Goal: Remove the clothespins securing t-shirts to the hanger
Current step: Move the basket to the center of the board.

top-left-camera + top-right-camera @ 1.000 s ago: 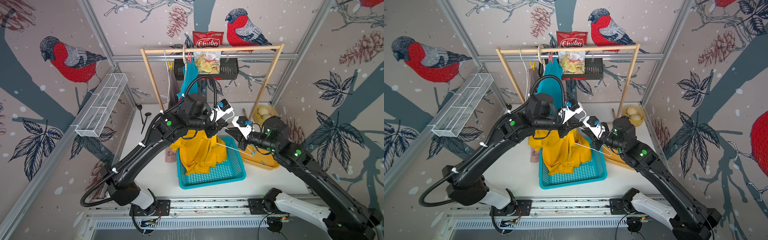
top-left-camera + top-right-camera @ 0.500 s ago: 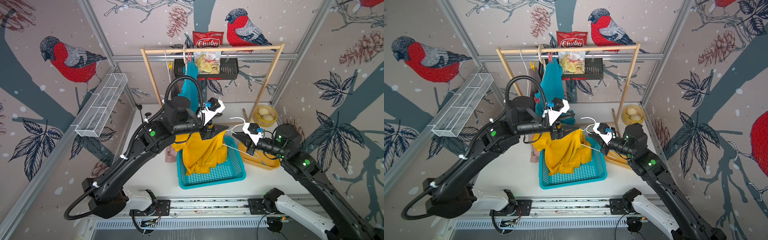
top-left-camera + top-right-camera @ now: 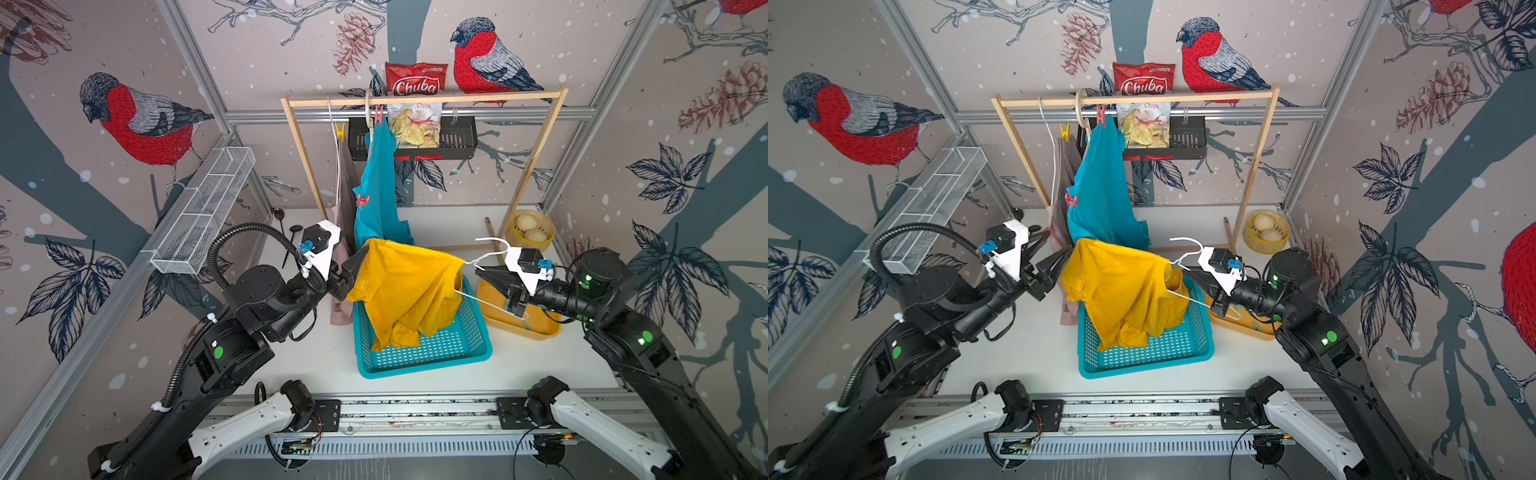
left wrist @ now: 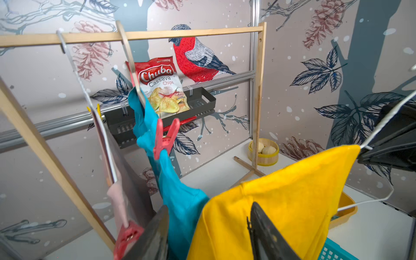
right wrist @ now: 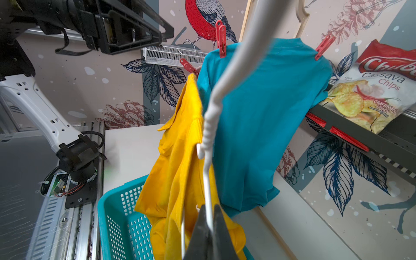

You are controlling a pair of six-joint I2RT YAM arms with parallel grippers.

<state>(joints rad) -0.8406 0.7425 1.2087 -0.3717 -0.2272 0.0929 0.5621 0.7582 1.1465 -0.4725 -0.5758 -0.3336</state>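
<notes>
Pulled back leftward, the left gripper (image 3: 358,264) stands jaws parted at the shoulder of the limp yellow t-shirt (image 3: 407,291), which drapes into the perforated teal basket (image 3: 428,357) from a thin white wire hanger (image 5: 210,126) pinched by the right gripper (image 3: 484,272), while ridged red clothespins (image 4: 165,137) clip the hanging teal t-shirt (image 3: 376,195).

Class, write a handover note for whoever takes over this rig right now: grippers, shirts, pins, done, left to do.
Left gripper: open, at the shoulder of the yellow shirt.
Right gripper: shut on the white hanger carrying that shirt, whose hem reaches into the basket.
Done: no pins visible on the yellow shirt.
To do: teal shirt on the rack, two red pins; pink shirt beside it, a yellow pin and a red pin.
</notes>
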